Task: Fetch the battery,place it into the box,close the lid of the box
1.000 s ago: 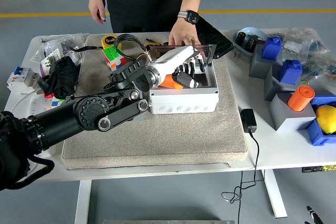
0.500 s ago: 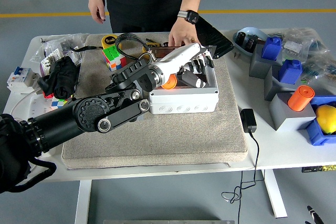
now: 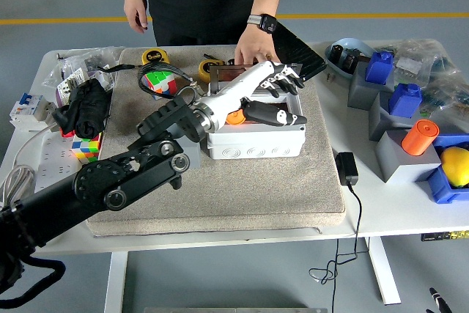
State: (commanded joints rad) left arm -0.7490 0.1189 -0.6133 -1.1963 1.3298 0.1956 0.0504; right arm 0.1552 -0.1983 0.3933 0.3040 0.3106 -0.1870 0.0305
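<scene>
- Left hand [image 3: 275,97]: reaching in from the lower left of the frame and hovering over the open top of the box [image 3: 256,141], its black fingers [image 3: 282,77] spreading loosely and gripping nothing.
- Right hand: not appearing anywhere in the frame.
- Box: sitting at centre frame on the grey mat [image 3: 220,196], its mouth facing upward; the dark lid [image 3: 297,53] is leaning open behind it along its far edge.
- Battery [image 3: 234,116]: an orange item, judged to be the battery, is showing inside the box just under the forearm, partly hidden, so its exact seating is not resolving.
- Person's hand [image 3: 255,49]: resting at the far rim of the box near the top centre, apparently steadying it.
- Progress, as a judgement: fetching and placing are looking complete, since the hand is empty and the orange item is lying within the walls.
- Remaining, as a judgement: the lid is standing open, so closing it is the step outstanding.
</scene>
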